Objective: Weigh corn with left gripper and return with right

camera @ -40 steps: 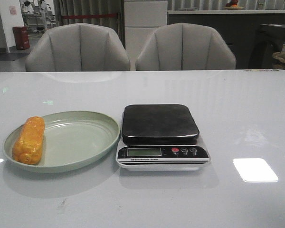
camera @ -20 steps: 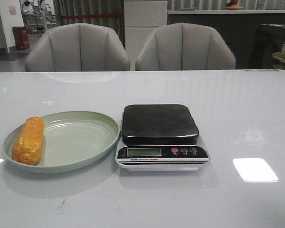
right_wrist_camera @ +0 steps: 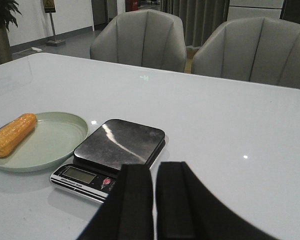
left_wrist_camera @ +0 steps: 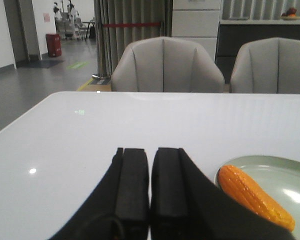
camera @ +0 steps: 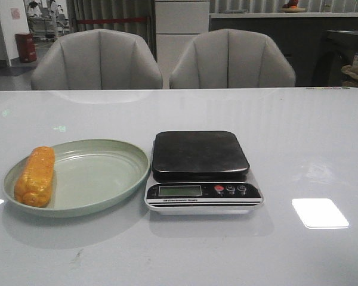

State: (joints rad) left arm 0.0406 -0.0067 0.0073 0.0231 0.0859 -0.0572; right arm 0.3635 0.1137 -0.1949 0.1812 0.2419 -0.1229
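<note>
The orange-yellow corn (camera: 35, 176) lies at the left edge of a pale green plate (camera: 101, 179), left of the scale (camera: 200, 171) with its black platform bare. Neither gripper shows in the front view. In the left wrist view my left gripper (left_wrist_camera: 150, 152) is shut and empty, above the table, with the corn (left_wrist_camera: 254, 195) on the plate (left_wrist_camera: 290, 175) beside it. In the right wrist view my right gripper (right_wrist_camera: 154, 167) is shut and empty, near the scale (right_wrist_camera: 115, 150); the corn (right_wrist_camera: 12, 134) lies on the plate (right_wrist_camera: 55, 140) beyond.
Two grey armchairs (camera: 98, 59) stand behind the white table's far edge. A bright light reflection (camera: 320, 213) lies on the table right of the scale. The scale's display and buttons (camera: 230, 190) face the front.
The view has shifted very slightly; the corn, plate and scale have not moved.
</note>
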